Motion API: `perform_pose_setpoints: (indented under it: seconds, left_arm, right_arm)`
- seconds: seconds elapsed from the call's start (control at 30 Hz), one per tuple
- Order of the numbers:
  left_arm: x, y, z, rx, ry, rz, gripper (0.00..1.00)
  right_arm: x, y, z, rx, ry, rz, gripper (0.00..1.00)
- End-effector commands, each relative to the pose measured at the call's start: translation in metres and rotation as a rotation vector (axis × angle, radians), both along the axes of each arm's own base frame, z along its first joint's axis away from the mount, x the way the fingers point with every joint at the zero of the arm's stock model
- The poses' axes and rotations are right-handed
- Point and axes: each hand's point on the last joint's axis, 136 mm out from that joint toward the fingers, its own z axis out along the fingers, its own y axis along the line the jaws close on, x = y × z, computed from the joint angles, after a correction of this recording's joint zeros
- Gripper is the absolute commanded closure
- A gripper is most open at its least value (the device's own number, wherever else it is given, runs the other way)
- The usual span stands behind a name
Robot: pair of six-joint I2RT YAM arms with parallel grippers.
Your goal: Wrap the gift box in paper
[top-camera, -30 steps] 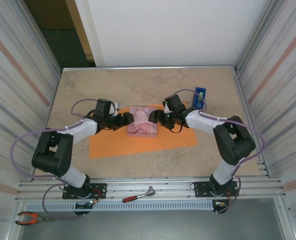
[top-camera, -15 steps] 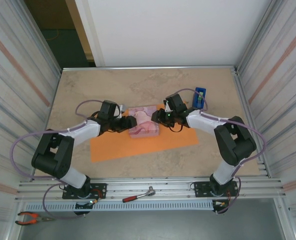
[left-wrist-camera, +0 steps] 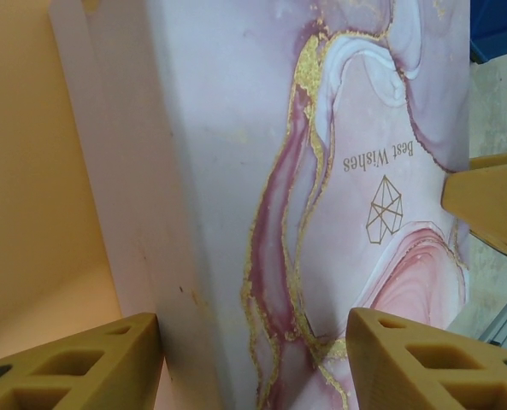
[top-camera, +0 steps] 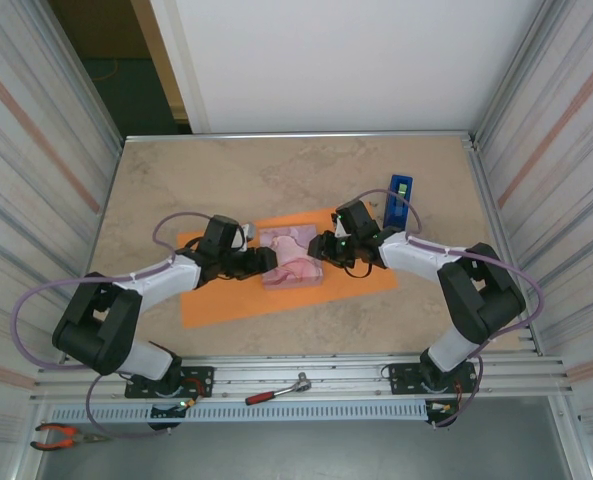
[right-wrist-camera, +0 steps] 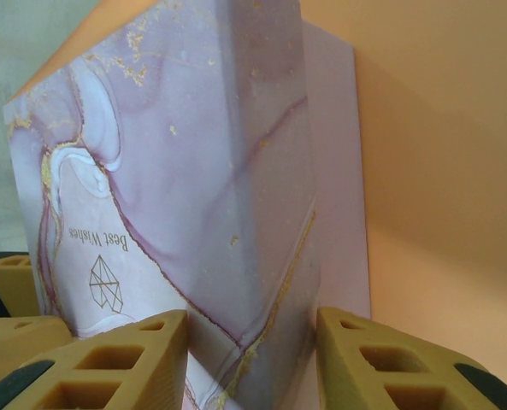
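Left pincer (top-camera: pixel 267 259) and right pincer (top-camera: pixel 319 248), both part open at one gift box (top-camera: pixel 292 256), one paper (top-camera: pixel 238 299) beneath

Pink marbled gift box (top-camera: pixel 292 258) with gold veins and "Best Wishes" lettering, on a plain orange paper (top-camera: pixel 226 298) sheet at the table's (top-camera: pixel 276 170) middle.

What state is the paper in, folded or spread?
Spread: the paper lies flat under the box, whose pink top is uncovered.
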Motion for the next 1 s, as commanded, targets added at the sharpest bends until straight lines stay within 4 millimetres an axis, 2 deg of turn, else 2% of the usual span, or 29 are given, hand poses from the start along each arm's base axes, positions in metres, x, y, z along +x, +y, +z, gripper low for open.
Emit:
perform_pose_setpoints:
  seconds: [0.0,0.13,0.4,0.63,0.97]
  left_arm:
    - [-0.004,-0.014,0.011,-0.065,-0.031,-0.044,0.41]
    - [-0.004,-0.015,0.014,-0.073,-0.035,-0.043,0.41]
    - [-0.005,-0.021,0.035,-0.095,-0.071,-0.052,0.41]
    - [-0.004,-0.02,0.025,-0.075,-0.059,-0.051,0.41]
    - [-0.006,-0.017,0.013,-0.052,-0.042,-0.048,0.42]
  right_arm:
    - [-0.007,0.006,-0.003,0.007,0.01,0.015,0.6]
    - [-0.005,0.006,-0.001,0.006,0.004,0.012,0.59]
    - [0.004,0.012,0.014,0.023,-0.025,0.019,0.62]
    - [0.013,0.017,0.018,0.019,-0.033,0.027,0.62]
    - [0.01,0.012,0.001,0.006,-0.002,0.017,0.61]
